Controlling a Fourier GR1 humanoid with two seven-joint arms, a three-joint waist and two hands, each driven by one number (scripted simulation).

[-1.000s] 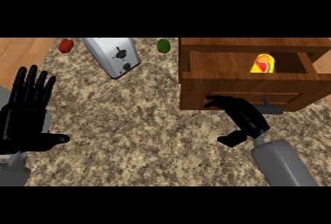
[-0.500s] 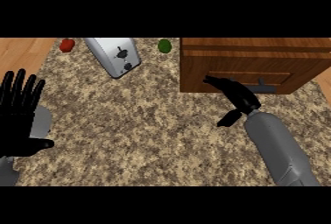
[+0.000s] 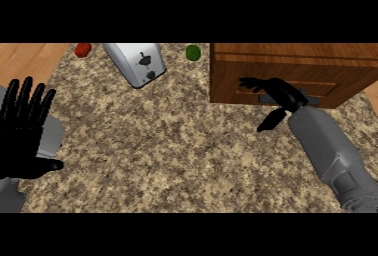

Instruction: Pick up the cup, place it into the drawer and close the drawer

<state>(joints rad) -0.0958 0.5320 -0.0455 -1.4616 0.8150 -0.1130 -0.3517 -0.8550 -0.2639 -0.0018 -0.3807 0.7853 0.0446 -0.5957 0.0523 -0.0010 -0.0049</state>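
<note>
The wooden drawer unit (image 3: pixel 288 65) stands at the back right of the counter with its drawer pushed in flush. The cup does not show anywhere in the head view. My right hand (image 3: pixel 277 92) rests against the drawer front beside the dark handle (image 3: pixel 316 101), fingers spread straight toward the left, thumb hanging down. It holds nothing. My left hand (image 3: pixel 26 130) stays at the left edge, open, fingers up.
A silver toaster (image 3: pixel 136 62) lies at the back, left of the drawer unit. A red item (image 3: pixel 83 49) and a green item (image 3: pixel 193 52) sit near the counter's back edge. Speckled countertop (image 3: pixel 184 150) spreads across the middle.
The drawer, open a second ago with a yellow cup inside, is now shut. My right hand followed the drawer front back and up. My left hand drifted slightly.
</note>
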